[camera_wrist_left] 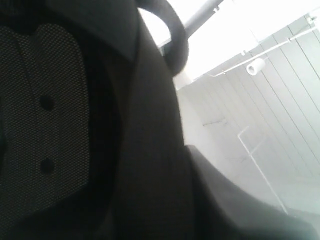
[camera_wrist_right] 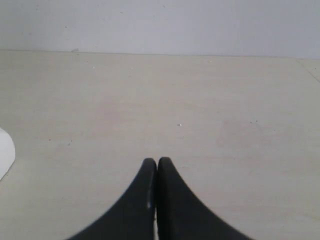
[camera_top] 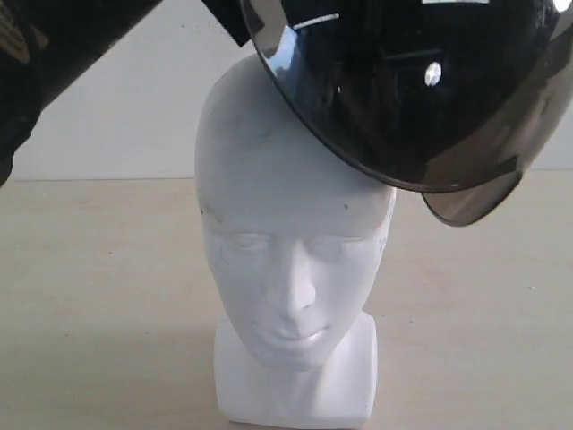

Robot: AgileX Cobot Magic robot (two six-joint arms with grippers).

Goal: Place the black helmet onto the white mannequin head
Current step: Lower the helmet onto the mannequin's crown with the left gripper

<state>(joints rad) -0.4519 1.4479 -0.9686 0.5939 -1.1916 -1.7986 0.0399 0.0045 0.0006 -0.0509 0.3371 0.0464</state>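
Note:
The white mannequin head (camera_top: 286, 260) stands upright on the table, facing the camera. The black helmet (camera_top: 403, 81) hangs tilted above and to the right of its crown, with the lower rim in front of the top right of the head. Its smoky visor (camera_top: 474, 202) juts down at the right. My left arm (camera_top: 54, 45) comes in dark from the top left toward the helmet. The left wrist view shows the helmet's mesh lining (camera_wrist_left: 50, 125) at the left, and the jaws themselves are lost in the dark. My right gripper (camera_wrist_right: 157, 162) is shut and empty over bare table.
The pale wooden table (camera_top: 89, 287) spreads round the head, with a white wall (camera_top: 134, 107) behind it. A white edge of the mannequin base (camera_wrist_right: 4, 150) shows at the side of the right wrist view.

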